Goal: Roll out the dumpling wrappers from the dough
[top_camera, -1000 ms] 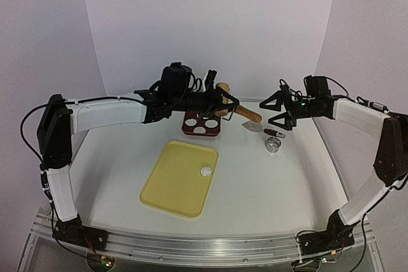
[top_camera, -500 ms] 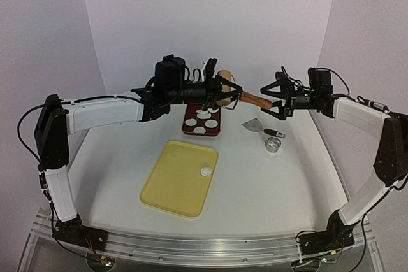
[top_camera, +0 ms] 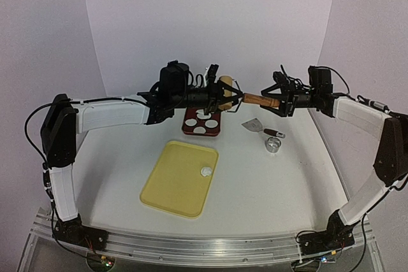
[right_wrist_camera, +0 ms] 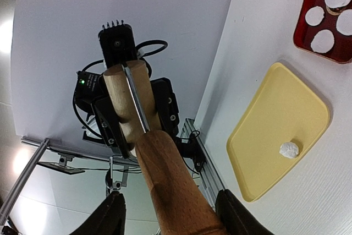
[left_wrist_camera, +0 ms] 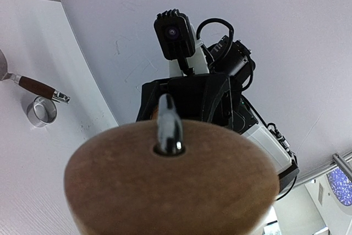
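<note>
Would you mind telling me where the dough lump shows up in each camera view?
Top external: dough lump near the yellow board's right edge, centre frame.
Left wrist: not in view.
Right wrist: lower right, on the same board.
Shared landmark: the wooden rolling pin, seen in all three.

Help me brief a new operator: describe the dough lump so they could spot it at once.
On the white table, a yellow board lies on the near side of the red tray. Close to the board's right edge sits the dough, a small white lump. Unlike the flat round wrappers in the tray, it is thick, irregular and alone on the board.
</note>
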Tool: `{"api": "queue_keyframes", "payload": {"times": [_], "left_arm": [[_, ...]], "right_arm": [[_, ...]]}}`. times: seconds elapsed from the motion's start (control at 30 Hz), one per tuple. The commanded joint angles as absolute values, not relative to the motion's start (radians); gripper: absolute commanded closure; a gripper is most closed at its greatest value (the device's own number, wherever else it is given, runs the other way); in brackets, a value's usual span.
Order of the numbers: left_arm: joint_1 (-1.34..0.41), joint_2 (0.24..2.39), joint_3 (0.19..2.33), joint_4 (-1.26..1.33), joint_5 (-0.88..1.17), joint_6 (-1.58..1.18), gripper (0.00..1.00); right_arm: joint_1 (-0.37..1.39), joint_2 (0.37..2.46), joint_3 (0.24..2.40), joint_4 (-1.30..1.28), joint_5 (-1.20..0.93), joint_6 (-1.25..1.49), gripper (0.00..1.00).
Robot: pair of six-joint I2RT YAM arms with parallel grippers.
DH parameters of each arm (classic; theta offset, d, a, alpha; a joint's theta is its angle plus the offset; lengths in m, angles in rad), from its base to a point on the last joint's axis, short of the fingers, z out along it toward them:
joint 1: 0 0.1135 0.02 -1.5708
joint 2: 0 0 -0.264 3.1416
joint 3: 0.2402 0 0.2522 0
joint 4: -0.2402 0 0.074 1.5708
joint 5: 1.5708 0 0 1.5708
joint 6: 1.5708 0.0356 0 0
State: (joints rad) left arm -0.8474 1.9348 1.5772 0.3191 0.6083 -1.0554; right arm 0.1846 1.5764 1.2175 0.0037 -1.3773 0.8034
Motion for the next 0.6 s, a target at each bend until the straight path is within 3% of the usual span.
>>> {"api": "queue_keyframes", "payload": {"times": [0.0, 0.33, 0.47, 0.5, 0.57], "left_arm": [[-0.842, 1.946, 1.601, 0.387, 0.62, -1.051, 1.0], [-0.833, 1.972, 1.582, 0.371, 0.632, -1.054, 1.0], [-0.828, 1.983, 1.591, 0.344, 0.631, -1.047, 1.0], [-0.826, 1.985, 1.593, 0.326, 0.629, -1.038, 0.96], [-0.815, 1.986, 1.611, 0.235, 0.627, -0.986, 0.58]], "right_arm": [[0.191, 1.548, 1.255, 0.049, -1.392, 0.806, 0.47], [0.191, 1.538, 1.249, 0.049, -1.388, 0.81, 0.73], [0.191, 1.53, 1.237, 0.048, -1.374, 0.811, 0.96], [0.191, 1.527, 1.235, 0.048, -1.366, 0.81, 1.0], [0.192, 1.521, 1.227, 0.046, -1.329, 0.81, 1.0]]}}
